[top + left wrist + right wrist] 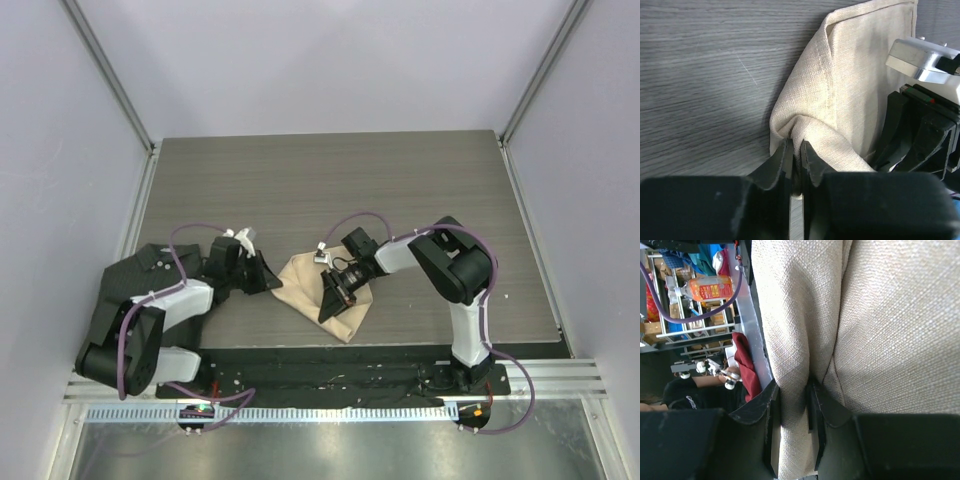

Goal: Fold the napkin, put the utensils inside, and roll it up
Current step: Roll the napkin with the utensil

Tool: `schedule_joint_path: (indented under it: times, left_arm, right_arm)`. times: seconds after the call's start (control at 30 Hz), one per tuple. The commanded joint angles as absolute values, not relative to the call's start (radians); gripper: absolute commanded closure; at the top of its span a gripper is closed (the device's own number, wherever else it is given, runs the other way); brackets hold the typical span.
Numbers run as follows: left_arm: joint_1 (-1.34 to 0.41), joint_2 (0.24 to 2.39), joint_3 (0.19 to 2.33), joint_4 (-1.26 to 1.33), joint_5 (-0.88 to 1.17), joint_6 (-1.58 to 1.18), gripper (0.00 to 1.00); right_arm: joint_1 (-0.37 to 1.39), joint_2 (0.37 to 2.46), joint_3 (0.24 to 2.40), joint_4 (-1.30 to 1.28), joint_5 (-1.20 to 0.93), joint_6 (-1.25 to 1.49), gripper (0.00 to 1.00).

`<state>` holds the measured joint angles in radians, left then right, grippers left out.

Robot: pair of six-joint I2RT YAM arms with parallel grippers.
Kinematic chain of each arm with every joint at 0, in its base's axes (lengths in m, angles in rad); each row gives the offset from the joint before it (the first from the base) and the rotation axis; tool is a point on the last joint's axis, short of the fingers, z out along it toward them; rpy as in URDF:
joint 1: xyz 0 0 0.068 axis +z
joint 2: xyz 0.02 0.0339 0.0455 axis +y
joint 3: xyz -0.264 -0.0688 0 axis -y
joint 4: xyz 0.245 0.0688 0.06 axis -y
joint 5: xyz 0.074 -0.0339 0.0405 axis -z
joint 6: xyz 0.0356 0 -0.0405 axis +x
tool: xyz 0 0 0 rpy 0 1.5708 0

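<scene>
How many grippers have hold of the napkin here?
2. The left gripper pinches the napkin at its left edge; the right gripper clamps a fold farther right.

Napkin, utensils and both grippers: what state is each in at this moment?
napkin: lying crumpled on the table, partly folded over, pinched at two places.
left gripper: shut on a bunched bit of the napkin's edge.
right gripper: shut on a fold of the napkin.
utensils: not seen in any view.
</scene>
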<state>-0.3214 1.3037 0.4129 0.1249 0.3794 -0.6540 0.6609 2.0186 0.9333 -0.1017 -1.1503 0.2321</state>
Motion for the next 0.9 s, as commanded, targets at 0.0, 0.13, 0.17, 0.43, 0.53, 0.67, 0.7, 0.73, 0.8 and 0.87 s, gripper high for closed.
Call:
schedule_joint_path:
  times: [0.0, 0.13, 0.17, 0.43, 0.53, 0.67, 0.7, 0.73, 0.8, 0.87]
  left_arm:
    - [-0.324, 1.342, 0.443, 0.143, 0.39, -0.643, 0.97]
    - [-0.324, 1.354, 0.475, 0.063, 0.368, -0.634, 1.0]
    - [-0.324, 1.361, 0.486, 0.039, 0.367, -0.632, 1.0]
    - [-0.324, 1.413, 0.545, -0.07, 0.379, -0.641, 1.0]
    - [-0.325, 1.423, 0.558, -0.098, 0.382, -0.643, 1.0]
    - [-0.325, 1.428, 0.571, -0.118, 0.374, -0.644, 1.0]
    - [-0.325, 1.43, 0.572, -0.12, 0.373, -0.644, 1.0]
    - [-0.325, 1.433, 0.572, -0.121, 0.374, -0.644, 1.0]
    - [-0.325, 1.436, 0.574, -0.121, 0.379, -0.644, 1.0]
    - [-0.325, 1.439, 0.575, -0.121, 0.38, -0.644, 1.0]
  right_arm:
    - [0.667, 2.02, 0.931, -0.144, -0.947, 0.216, 0.73]
    - [0.667, 1.898, 0.931, -0.207, -0.858, 0.242, 0.56]
    - [0.672, 1.869, 0.93, -0.225, -0.801, 0.241, 0.53]
    - [0.774, 1.56, 0.867, -0.323, -0.386, 0.248, 0.31]
    - [0.891, 1.479, 0.854, -0.356, -0.187, 0.271, 0.29]
    - [0.994, 1.431, 0.847, -0.38, -0.029, 0.34, 0.29]
    - [1.014, 1.433, 0.847, -0.39, -0.009, 0.36, 0.29]
    - [1.046, 1.436, 0.847, -0.403, 0.059, 0.368, 0.29]
    - [1.077, 1.439, 0.844, -0.41, 0.089, 0.374, 0.29]
    - [1.097, 1.454, 0.842, -0.414, 0.094, 0.383, 0.28]
